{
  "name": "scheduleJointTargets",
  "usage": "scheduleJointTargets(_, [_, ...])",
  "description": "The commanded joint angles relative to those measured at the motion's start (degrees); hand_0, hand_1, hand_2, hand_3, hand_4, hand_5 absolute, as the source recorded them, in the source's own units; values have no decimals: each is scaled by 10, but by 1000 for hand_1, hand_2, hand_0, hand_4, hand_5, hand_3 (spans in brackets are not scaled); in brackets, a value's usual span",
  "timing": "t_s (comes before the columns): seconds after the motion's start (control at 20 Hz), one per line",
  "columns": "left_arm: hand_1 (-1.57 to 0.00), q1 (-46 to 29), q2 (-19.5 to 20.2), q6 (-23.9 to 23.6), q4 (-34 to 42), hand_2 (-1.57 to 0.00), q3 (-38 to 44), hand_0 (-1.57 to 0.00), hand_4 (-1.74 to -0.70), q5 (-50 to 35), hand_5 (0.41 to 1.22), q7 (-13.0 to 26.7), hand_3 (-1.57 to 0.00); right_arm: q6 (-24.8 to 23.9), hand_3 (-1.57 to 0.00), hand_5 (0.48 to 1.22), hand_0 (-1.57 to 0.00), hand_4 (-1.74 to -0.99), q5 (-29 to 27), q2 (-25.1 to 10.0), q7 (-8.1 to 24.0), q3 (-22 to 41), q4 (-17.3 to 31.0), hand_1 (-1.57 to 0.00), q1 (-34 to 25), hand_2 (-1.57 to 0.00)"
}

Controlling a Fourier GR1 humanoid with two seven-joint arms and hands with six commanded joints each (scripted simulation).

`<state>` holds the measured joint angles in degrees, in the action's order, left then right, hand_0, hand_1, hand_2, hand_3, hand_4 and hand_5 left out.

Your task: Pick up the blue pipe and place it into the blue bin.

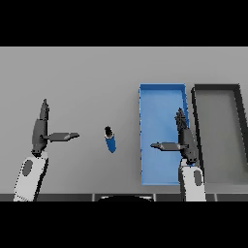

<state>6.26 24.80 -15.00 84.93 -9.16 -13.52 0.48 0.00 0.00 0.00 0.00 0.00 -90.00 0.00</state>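
Left hand (pixel 41 131) spread wide, empty, left of blue pipe (pixel 110 139). Pipe lies on table (pixel 87 82), untouched, between hands. Right hand (pixel 183 140) spread, empty, over blue bin (pixel 155 97).

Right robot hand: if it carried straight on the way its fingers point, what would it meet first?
The right robot hand points up-view over the blue bin. Straight on, it would likely meet the bin's far wall first, if low enough; its height cannot be told from this view.
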Motion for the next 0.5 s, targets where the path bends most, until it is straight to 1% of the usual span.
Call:
scheduleJointTargets(0.0, [1, 2, -1, -1, -1, 1, 0, 1, -967, 0, 594, -1, 1, 0, 1, 594, 1, -1210, -1, -1, 2, -2, 2, 1, -2, 1])
scheduleJointTargets(0.25, [1, 29, -13, -9, -22, 1, -4, 1, -967, 9, 594, 8, 1, 2, 1, 594, 1, -1210, -8, -10, 12, -15, 22, 1, -26, 1])
scheduleJointTargets(0.3, [1, 23, 29, 65, -15, 1, -25, 1, -967, 9, 594, -23, 1, 16, 1, 594, 1, -1210, 35, -54, -19, 5, 8, 1, -22, 1])
scheduleJointTargets(0.35, [1, 20, 61, 112, -17, 1, -31, 1, -969, 7, 595, -43, 1, 26, 1, 592, 1, -1206, 63, -75, -41, 23, -3, 1, -11, 1])
scheduleJointTargets(0.4, [1, 27, 73, 141, -29, 1, -38, 1, -970, 7, 596, -48, 1, 28, 1, 589, 1, -1198, 85, -87, -50, 35, -13, 1, -1, 1])
scheduleJointTargets(0.45, [1, 25, 83, 160, -31, 1, -43, 1, -971, 10, 596, -56, 1, 31, 1, 588, 1, -1195, 96, -92, -50, 42, -14, 1, -2, 1])
